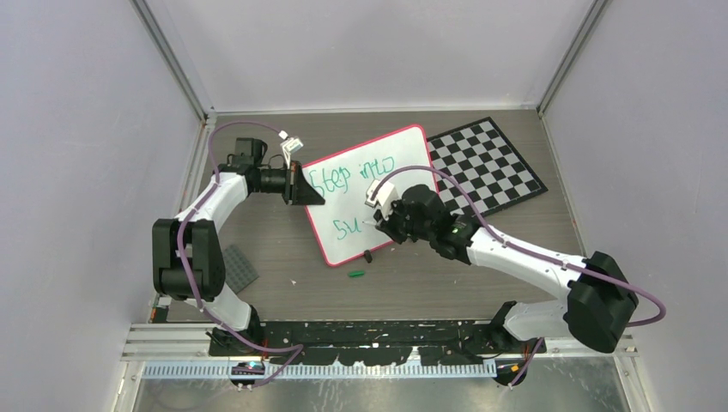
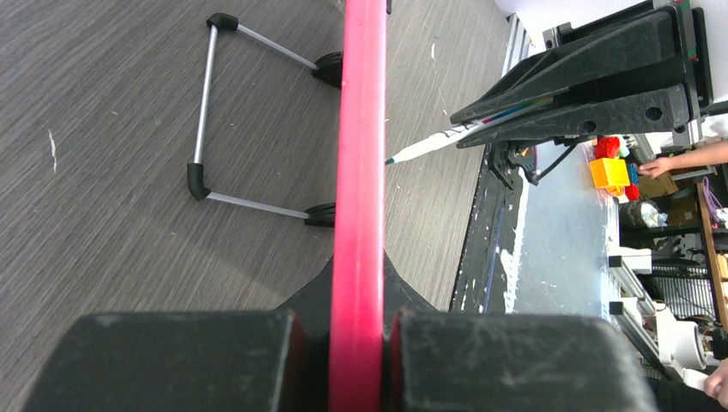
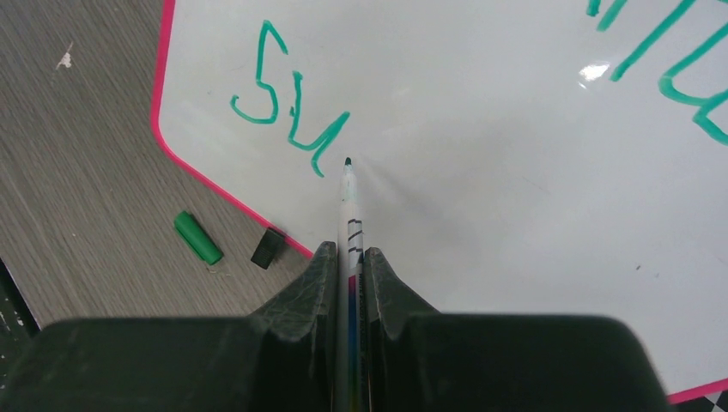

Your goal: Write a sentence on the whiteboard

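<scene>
Whiteboard (image 1: 407,150): on desk (image 1: 275,249), pink rim clamped between the jaws of left pincer (image 2: 359,343).
Right pincer (image 3: 349,257): closed on green marker (image 3: 350,202), tip at the board just ahead.
Sentence (image 3: 288,112): "Step into / Su", ending left of the tip.
Green cap (image 3: 197,238): on desk, left of right pincer.

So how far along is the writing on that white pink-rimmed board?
Done: green "Step into" on top, "Su" below. In hand: the right gripper holds the white marker by the "u"; the left gripper clamps the white board's pink rim. Left: the second line seems barely begun.
</scene>
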`<state>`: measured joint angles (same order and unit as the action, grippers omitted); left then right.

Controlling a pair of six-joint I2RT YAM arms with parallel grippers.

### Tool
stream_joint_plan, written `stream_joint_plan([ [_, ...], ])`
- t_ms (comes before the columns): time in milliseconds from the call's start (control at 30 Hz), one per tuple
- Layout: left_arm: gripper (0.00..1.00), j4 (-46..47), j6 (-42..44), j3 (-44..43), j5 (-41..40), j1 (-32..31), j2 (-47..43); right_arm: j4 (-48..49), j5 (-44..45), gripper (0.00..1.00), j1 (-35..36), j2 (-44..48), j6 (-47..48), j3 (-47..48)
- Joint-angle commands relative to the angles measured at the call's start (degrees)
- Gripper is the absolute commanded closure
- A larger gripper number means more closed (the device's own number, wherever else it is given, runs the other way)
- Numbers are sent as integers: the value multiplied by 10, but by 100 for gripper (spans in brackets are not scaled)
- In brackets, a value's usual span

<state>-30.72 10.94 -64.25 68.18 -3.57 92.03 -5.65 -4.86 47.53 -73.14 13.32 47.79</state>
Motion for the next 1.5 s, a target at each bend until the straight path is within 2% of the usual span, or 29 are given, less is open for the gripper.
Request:
stream_joint_plan([
  [0,100,-67,-9,16,-60,-10,-5,50,-2,100,9,-15,5,30],
  [600,100,-69,-8,11,-57,-11,-1,79,23,100,14,-46,8,46],
  [1200,100,-87,11,9,-60,-11,2,34,43,100,14,-12,20,-20],
  [1467,100,-87,11,9,-59,-11,3,34,29,100,14,-18,20,-11],
])
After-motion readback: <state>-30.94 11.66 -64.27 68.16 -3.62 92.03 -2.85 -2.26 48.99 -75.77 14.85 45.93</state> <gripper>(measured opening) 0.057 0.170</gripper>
